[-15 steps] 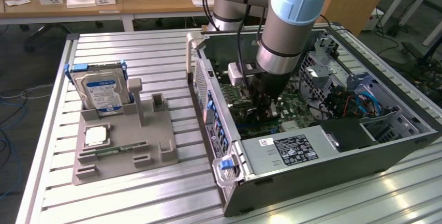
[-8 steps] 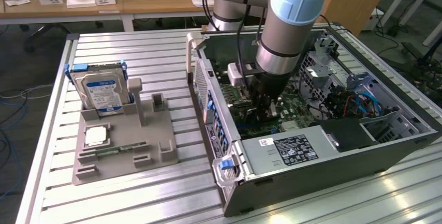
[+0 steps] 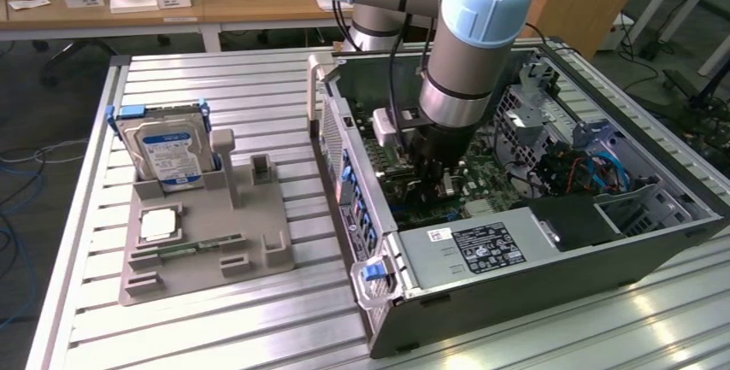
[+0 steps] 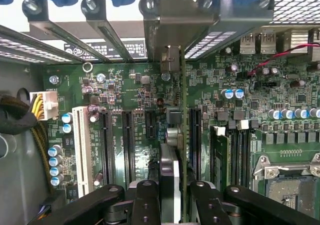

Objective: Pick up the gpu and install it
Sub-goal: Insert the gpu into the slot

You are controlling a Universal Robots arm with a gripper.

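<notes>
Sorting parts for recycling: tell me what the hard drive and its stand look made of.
Hard drive: likely metal, silvery casing with a glossy blue-white label. Stand: apparently plastic, matte grey-beige, with uniform moulded slots.

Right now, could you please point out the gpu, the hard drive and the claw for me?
gpu (image 4: 176, 150), wrist view, on its thin edge between the fingers.
hard drive (image 3: 169, 152), exterior view, on its blue-white label.
claw (image 4: 170, 197), wrist view, midway between its black fingertips.
</notes>
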